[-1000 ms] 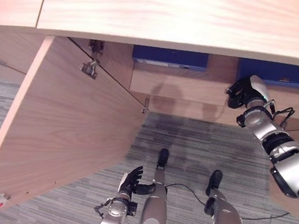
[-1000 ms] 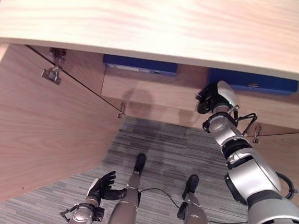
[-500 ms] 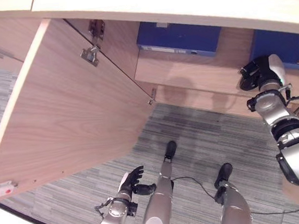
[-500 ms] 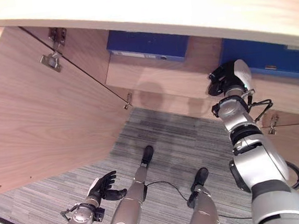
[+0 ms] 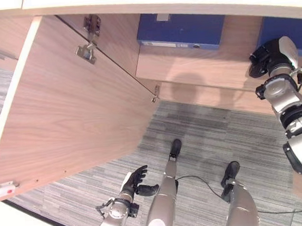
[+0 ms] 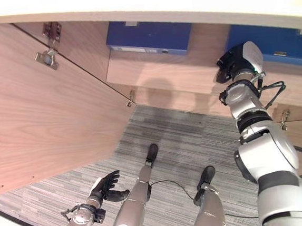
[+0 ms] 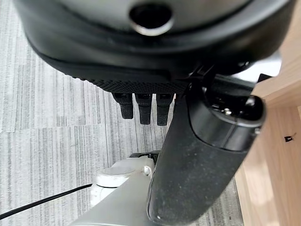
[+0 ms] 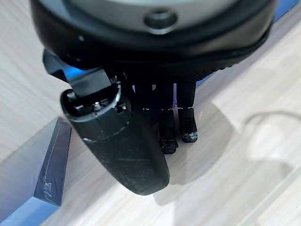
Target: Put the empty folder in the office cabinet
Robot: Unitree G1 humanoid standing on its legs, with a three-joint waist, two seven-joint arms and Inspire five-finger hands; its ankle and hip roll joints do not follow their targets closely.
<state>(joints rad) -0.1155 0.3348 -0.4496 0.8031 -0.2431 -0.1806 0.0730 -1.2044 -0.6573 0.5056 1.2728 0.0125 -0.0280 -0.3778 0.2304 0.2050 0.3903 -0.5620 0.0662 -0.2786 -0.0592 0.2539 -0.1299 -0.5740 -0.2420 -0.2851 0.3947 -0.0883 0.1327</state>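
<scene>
Left eye view: cabinet (image 5: pixel 201 77) open across the top, door (image 5: pixel 61 110) swung out at left; one blue folder (image 5: pixel 181 31) on the shelf at upper centre, another (image 5: pixel 292 29) at upper right; right hand (image 5: pixel 270 57) raised before it; left hand (image 5: pixel 133 180) low, fingers relaxed, empty. Right wrist view: fingers (image 8: pixel 188 127) are closed, apparently holding nothing.

The left hand (image 7: pixel 197 155) hangs above grey striped carpet (image 7: pixel 51 108), its fingers (image 7: pixel 143 110) relaxed and holding nothing. A light wooden cabinet panel (image 7: pixel 277 155) stands beside the thumb.
</scene>
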